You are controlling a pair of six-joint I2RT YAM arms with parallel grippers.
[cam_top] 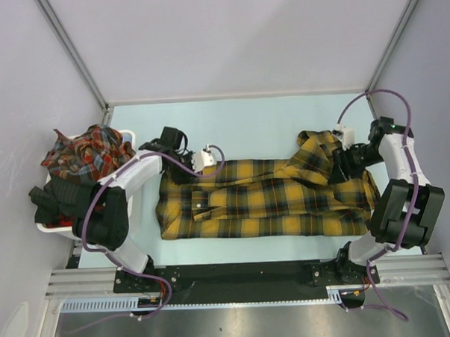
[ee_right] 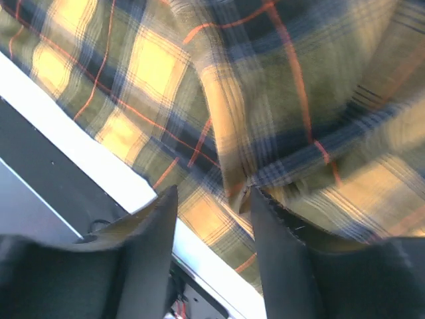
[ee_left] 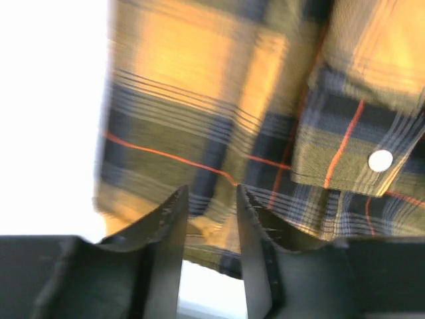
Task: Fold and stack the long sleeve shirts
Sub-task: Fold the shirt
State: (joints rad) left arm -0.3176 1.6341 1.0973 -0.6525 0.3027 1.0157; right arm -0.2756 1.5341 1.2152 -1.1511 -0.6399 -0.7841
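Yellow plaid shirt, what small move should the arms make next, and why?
Probably grip and draw both ends toward the near edge together. The left gripper and right gripper sit at the far edge of the yellow plaid shirt, their jaws open above the cloth, and the right end is bunched.

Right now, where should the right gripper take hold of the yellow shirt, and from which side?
Probably the raised fold at its far right corner, coming from the right. Elsewhere the shirt lies flat; this fold stands up, giving a ridge to pinch. The right gripper hovers open at it.
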